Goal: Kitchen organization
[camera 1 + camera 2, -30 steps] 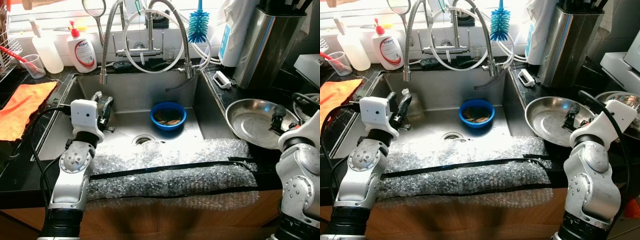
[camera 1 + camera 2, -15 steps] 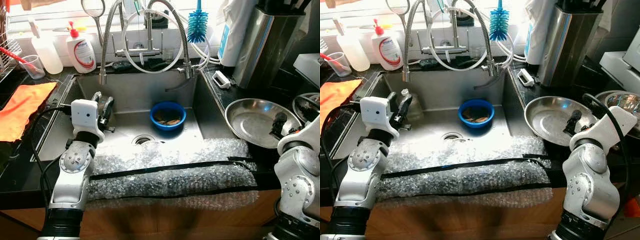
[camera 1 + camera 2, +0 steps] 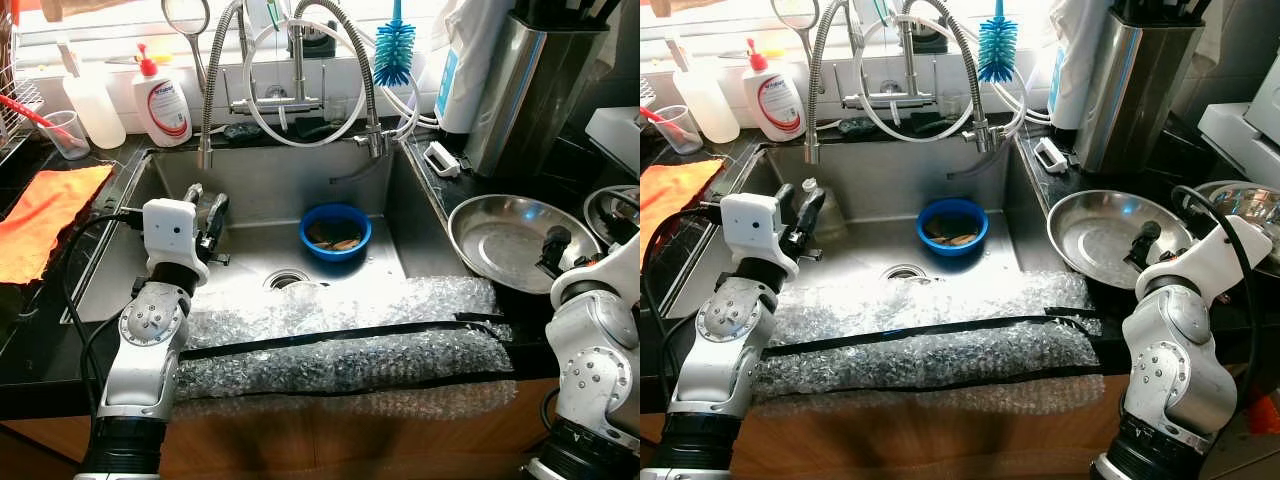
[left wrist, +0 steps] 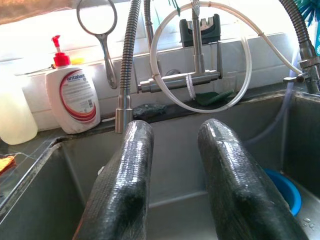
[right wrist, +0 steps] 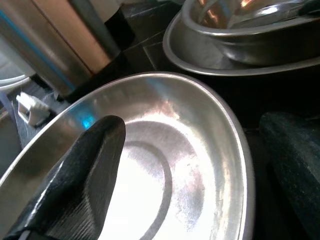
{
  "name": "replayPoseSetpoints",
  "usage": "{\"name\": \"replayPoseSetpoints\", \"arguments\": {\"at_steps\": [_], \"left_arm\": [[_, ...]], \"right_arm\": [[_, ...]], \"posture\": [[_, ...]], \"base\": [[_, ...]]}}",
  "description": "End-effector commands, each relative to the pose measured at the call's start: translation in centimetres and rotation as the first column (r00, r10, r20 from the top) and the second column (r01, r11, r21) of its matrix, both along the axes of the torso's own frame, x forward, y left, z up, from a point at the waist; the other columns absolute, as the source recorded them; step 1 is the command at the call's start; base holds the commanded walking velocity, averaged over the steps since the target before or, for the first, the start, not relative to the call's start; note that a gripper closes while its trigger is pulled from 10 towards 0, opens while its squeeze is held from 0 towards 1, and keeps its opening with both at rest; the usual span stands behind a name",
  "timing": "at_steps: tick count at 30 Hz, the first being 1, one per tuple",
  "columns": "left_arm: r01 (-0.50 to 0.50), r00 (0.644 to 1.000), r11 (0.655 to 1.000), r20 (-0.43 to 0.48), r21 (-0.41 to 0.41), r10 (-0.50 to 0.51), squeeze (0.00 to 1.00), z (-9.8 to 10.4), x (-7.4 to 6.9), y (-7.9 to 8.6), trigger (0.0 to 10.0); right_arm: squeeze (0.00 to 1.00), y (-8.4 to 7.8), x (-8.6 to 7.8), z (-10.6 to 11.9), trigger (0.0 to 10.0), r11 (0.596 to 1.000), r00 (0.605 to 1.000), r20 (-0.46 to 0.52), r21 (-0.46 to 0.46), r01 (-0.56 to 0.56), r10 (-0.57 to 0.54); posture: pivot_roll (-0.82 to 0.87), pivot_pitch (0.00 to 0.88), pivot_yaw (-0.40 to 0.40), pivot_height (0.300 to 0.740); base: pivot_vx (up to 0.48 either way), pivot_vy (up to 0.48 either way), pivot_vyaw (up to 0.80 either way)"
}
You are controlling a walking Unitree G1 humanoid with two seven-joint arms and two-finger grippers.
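Kitchen counter beside the sink point(image 3: 400, 250): the right gripper point(image 5: 190, 165), fingers spread, has edged closer over the steel plate's point(image 3: 480, 225) rim, apparently readying a grasp.

Contents of the blue bowl point(image 3: 336, 231) indistinct; steel pan point(image 3: 612, 209) cut by the frame edge.

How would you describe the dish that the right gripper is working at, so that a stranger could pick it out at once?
Start at the steel sink and move to the black counter on its right. There lies a wide, shallow stainless steel plate, with the right gripper open astride its near rim. Unlike the stacked steel bowls beyond it and the small blue bowl in the sink, it lies flat and holds nothing.
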State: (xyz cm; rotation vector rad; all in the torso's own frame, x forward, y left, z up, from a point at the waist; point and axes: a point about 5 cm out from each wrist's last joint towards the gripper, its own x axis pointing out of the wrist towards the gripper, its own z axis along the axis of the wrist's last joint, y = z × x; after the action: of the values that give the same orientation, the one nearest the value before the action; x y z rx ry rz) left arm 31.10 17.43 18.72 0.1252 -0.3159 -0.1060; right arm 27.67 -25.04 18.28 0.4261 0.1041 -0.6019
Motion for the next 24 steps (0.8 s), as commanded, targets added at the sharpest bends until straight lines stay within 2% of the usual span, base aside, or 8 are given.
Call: {"name": "replayPoseSetpoints", "arguments": {"at_steps": [1,6,11,16,24], "left_arm": [[0.013,0.999,0.999,0.029,0.029,-0.014,0.00,0.7,0.2,-0.2,10.0],[0.019,0.999,0.999,0.030,0.030,-0.020,0.00,0.8,0.3,-0.3,10.0],[0.025,0.999,0.999,0.027,0.030,-0.025,0.00,0.8,0.4,-0.3,10.0],[0.033,0.999,0.999,0.021,0.031,-0.033,0.00,0.6,0.4,-0.5,10.0],[0.032,0.999,0.999,0.022,0.033,-0.032,0.00,0.6,0.4,-0.4,10.0]], "right_arm": [[0.00,-0.2,0.0,1.0,10.0,1.000,0.997,0.067,0.012,0.025,-0.026],[0.00,-0.1,0.0,2.3,10.0,0.999,0.993,0.120,-0.026,0.019,-0.016],[0.00,-0.5,-0.7,2.6,10.0,0.998,0.992,0.114,-0.031,0.055,-0.052],[0.00,-1.2,-1.2,1.5,10.0,0.997,0.997,0.033,-0.025,0.070,-0.069],[0.00,-1.3,-0.9,0.7,10.0,0.999,0.999,-0.021,0.011,0.042,-0.042]], "posture": [[-0.09,0.000,0.048,0.740],[-0.09,0.000,0.053,0.740],[-0.10,0.000,0.057,0.740],[-0.11,0.000,0.059,0.740],[-0.10,0.000,0.056,0.740]], "base": [[0.000,0.000,0.00],[0.000,0.000,0.00],[0.000,0.000,0.00],[0.000,0.000,0.00],[0.000,0.000,0.00]]}}
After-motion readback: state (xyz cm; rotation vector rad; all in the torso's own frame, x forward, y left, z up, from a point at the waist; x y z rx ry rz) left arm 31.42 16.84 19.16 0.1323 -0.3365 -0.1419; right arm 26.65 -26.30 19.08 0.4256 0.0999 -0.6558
